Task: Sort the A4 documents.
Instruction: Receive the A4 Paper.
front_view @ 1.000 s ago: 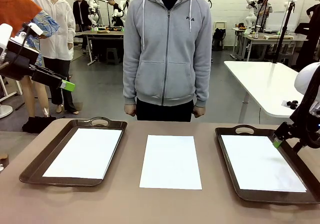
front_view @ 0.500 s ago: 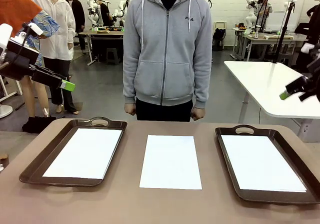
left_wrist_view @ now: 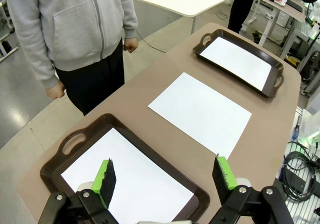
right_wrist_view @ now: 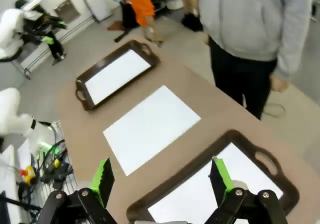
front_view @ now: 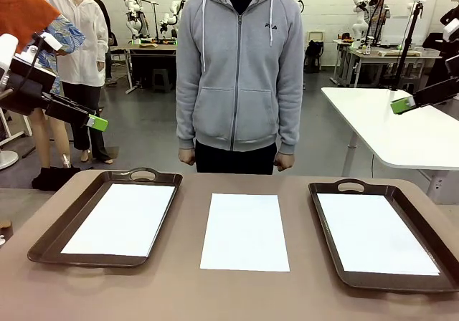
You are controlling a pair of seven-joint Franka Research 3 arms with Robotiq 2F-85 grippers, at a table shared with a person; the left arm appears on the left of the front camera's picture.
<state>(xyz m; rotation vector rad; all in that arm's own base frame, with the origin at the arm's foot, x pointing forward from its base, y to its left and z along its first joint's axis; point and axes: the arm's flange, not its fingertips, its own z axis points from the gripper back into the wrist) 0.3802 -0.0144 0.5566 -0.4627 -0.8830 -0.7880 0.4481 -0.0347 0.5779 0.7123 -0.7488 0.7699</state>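
- Brown table [front_view: 179,292] in a busy lab; person [front_view: 240,70] stands at the far side, hands down.
- One A4 sheet in my left tray [front_view: 68,228], one in my right tray [front_view: 430,281], one loose sheet [front_view: 245,231] between them.
- My left gripper [left_wrist_view: 165,176] and right gripper [right_wrist_view: 160,176] hang high, jaws wide, empty.
- Judged step: the loose sheet remains; next I must lower, lift an edge and pinch.

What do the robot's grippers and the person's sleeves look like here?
Both grippers, left and right, have black jointed fingers tipped with bright green pads. The person wears a grey zip hoodie whose long sleeves end in ribbed cuffs.
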